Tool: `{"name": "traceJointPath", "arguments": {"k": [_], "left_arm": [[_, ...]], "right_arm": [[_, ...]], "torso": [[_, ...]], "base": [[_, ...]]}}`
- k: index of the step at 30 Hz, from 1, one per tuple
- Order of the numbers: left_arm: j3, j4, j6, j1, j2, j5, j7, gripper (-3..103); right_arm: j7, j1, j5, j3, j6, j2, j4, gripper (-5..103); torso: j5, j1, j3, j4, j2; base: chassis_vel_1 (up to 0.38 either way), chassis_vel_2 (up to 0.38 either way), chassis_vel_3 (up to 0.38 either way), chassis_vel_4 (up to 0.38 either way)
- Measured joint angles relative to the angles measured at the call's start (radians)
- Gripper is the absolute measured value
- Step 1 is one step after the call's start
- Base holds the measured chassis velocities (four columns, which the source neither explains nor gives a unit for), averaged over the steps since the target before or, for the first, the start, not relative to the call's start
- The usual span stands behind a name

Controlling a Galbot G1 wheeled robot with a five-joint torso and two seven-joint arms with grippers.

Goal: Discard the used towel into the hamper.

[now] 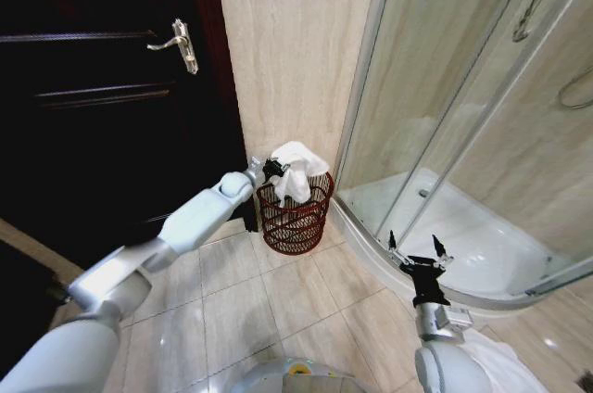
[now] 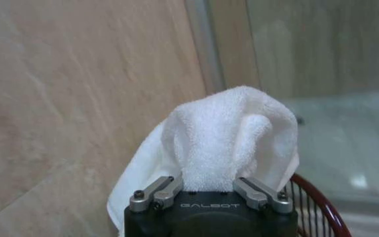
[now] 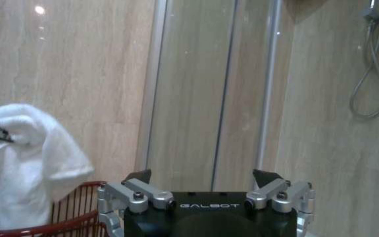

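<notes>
Left gripper (image 1: 270, 169) jaws clamped on the towel (image 1: 295, 173) — hamper (image 1: 295, 217) just below; right gripper (image 1: 414, 251) idle, jaws apart.

Towel (image 2: 226, 133): white looped terry cloth, matt. Hamper (image 1: 295, 217): glossy dark red wire mesh. Wall (image 1: 296, 41) and floor (image 1: 278, 310): polished beige stone tile. Door (image 1: 102, 87): dark wood.

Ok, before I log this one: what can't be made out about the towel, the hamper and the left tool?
- Left tool fingertips: left wrist view, buried in the towel.
- Hamper contents: head view, the hanging towel covers the opening.
- Hamper body: wrist views, cut off by the edge, just the rim shows.
- Towel's lower end: left wrist view, hidden behind the tool.

Right tool is open, near the shower tray.
</notes>
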Motion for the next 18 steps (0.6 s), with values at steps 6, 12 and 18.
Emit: {"name": "traceJointPath", "arguments": {"k": [6, 12, 18], "left_arm": [[0.037, 0.158, 0.014, -0.083, -0.11, 0.038, 0.1, 14], [0.053, 0.274, 0.014, -0.114, -0.204, 0.09, 0.123, 14], [0.074, 0.358, 0.075, -0.139, -0.262, 0.188, 0.127, 17]], "right_arm": [[0.005, -0.002, 0.002, -0.001, 0.016, 0.0, 0.003, 100], [0.003, -0.001, 0.001, -0.002, 0.024, 0.0, -0.002, 100], [0.005, 0.003, 0.027, 0.015, 0.019, 0.0, 0.006, 100]], "torso": [[0.0001, 0.0, 0.0, -0.0004, 0.0], [0.0002, 0.0, 0.0, -0.0007, 0.0], [0.0, 0.0, 0.0, 0.0, 0.0]], "base": [[0.0, 0.0, 0.0, 0.0], [0.0, 0.0, 0.0, 0.0], [0.0, 0.0, 0.0, 0.0]]}}
